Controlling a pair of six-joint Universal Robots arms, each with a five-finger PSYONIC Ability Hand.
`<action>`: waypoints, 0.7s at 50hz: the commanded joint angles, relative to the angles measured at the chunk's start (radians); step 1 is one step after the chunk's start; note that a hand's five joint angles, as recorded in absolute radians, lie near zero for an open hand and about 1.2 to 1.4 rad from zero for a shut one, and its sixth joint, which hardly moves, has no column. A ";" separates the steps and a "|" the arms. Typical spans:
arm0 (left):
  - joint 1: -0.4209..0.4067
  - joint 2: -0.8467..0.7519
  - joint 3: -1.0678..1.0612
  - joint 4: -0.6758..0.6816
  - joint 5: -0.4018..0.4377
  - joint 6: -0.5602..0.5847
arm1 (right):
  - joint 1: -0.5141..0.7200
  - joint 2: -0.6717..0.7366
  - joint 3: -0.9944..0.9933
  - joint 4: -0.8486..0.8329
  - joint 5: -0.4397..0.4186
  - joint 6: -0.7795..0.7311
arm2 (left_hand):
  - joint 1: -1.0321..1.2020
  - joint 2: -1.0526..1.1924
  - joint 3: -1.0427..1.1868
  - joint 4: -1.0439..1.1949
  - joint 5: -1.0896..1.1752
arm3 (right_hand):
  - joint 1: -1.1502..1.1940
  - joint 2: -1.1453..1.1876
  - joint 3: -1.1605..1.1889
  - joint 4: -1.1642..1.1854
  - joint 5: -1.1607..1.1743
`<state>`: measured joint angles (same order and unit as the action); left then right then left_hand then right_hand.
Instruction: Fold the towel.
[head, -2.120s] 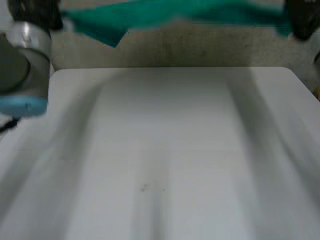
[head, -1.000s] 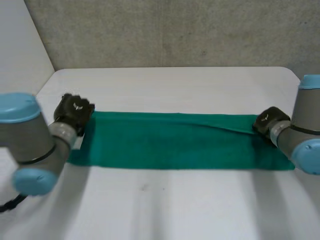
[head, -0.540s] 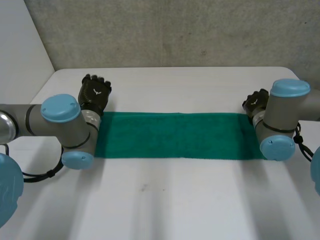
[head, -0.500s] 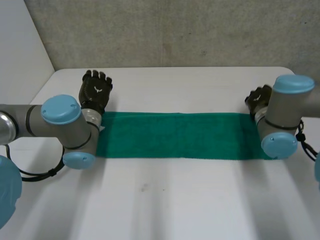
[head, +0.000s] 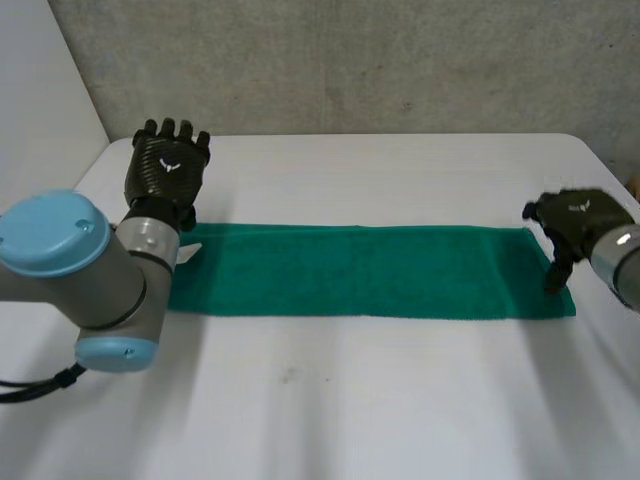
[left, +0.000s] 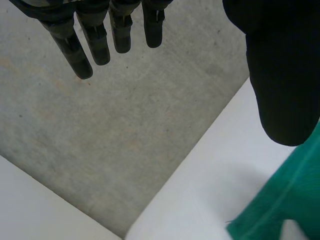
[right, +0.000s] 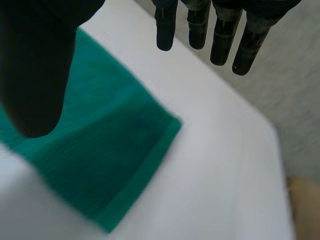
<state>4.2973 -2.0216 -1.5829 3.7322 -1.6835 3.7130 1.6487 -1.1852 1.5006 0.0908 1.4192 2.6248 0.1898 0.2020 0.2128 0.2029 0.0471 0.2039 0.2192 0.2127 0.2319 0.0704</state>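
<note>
A green towel (head: 360, 270) lies flat on the white table (head: 350, 400) as a long narrow strip running left to right. My left hand (head: 166, 170) is raised just beyond the strip's left end, open, its fingers (left: 90, 40) straight and its thumb (left: 282, 75) apart, holding nothing. The towel's left far corner (left: 280, 200) lies below that thumb. My right hand (head: 575, 225) hovers at the strip's right end, open, with straight fingers (right: 220, 30) and nothing between them and the thumb (right: 35, 65). The towel's right end (right: 115, 150) lies flat under that hand.
A grey wall (head: 350, 60) rises behind the table's far edge. The table's left far corner (left: 165, 200) lies near my left hand. Bare table stretches in front of the towel (head: 330, 400) and behind it (head: 380, 180).
The towel came down onto the table and was laid as a strip. Both hands have let go of its ends, opened, and drawn up and outward from it.
</note>
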 joint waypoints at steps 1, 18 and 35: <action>0.001 0.023 -0.062 0.000 0.001 -0.108 | -0.075 0.019 0.081 -0.063 -0.094 0.052 | -0.015 -0.027 -0.038 -0.028 -0.047 | 0.154 0.139 0.145 0.126 0.113; -0.001 0.008 -0.089 0.000 0.005 -0.123 | -0.130 0.160 0.112 -0.235 -0.117 0.040 | -0.015 -0.027 -0.038 -0.028 -0.047 | 0.377 0.362 0.368 0.349 0.336; -0.004 0.008 -0.091 0.000 0.005 -0.123 | -0.193 0.213 0.038 -0.217 -0.057 0.012 | -0.015 -0.027 -0.038 -0.028 -0.047 | 1.192 1.177 1.184 1.164 1.151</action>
<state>4.2933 -2.0157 -1.6736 3.7322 -1.6777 3.5904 1.5031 -0.9859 1.5764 -0.1420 1.3223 2.6631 0.1898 0.2020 0.2128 0.2029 0.0471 0.9557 1.1745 1.1688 1.1750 0.9525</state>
